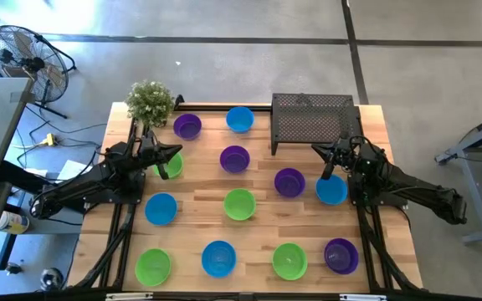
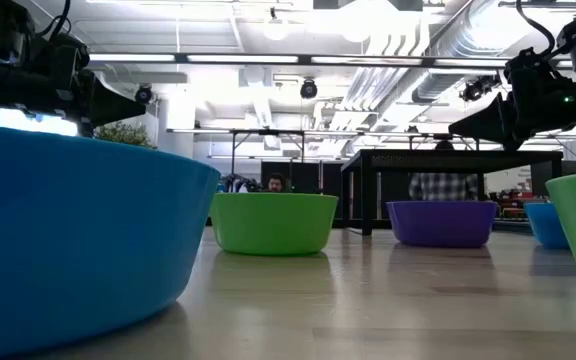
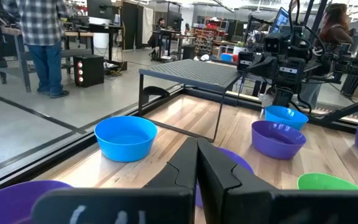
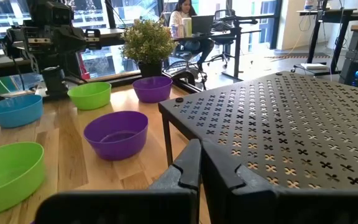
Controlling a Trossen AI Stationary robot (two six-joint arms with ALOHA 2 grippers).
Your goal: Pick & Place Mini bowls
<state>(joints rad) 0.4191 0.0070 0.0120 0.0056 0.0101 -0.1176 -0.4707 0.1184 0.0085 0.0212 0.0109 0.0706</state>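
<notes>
Twelve small round plastic mini bowls (image 1: pixel 239 203), purple, blue and green, sat spread over the wooden surface (image 1: pixel 197 194). Left pincer (image 1: pixel 176 151) hung fully closed, empty, above a green bowl (image 1: pixel 169 165); right pincer (image 1: pixel 318 149) likewise, beside the black perforated tray (image 1: pixel 312 121).
</notes>
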